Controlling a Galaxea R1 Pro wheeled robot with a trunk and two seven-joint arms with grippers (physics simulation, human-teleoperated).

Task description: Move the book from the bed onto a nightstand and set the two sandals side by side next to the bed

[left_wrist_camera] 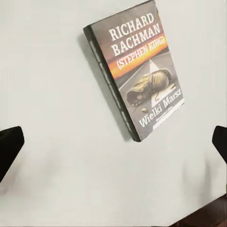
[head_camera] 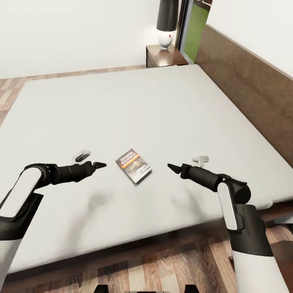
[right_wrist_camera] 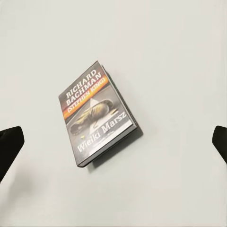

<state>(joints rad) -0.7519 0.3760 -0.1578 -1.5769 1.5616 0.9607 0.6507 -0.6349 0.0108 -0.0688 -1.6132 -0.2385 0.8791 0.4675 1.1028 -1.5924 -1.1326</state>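
Observation:
The book (head_camera: 134, 166) lies flat on the bed (head_camera: 122, 106), cover up, close to the mattress's near edge. It has a dark cover with white lettering and an orange band, clear in the left wrist view (left_wrist_camera: 135, 78) and the right wrist view (right_wrist_camera: 97, 115). My left gripper (head_camera: 99, 165) hovers just left of the book and points at it, open, with its dark fingertips (left_wrist_camera: 9, 146) wide apart. On the book's other side my right gripper (head_camera: 173, 167) also points at it, open, fingertips (right_wrist_camera: 10, 144) spread. Neither touches the book. A nightstand (head_camera: 165, 57) stands beyond the bed's far corner. The sandals are out of view.
A lamp (head_camera: 166, 24) with a dark shade and white base stands on the nightstand. The brown headboard (head_camera: 252, 93) runs along the bed's right side. Wood-plank floor (head_camera: 162, 264) lies in front of the bed, and a strip of it runs past the far side by the white wall.

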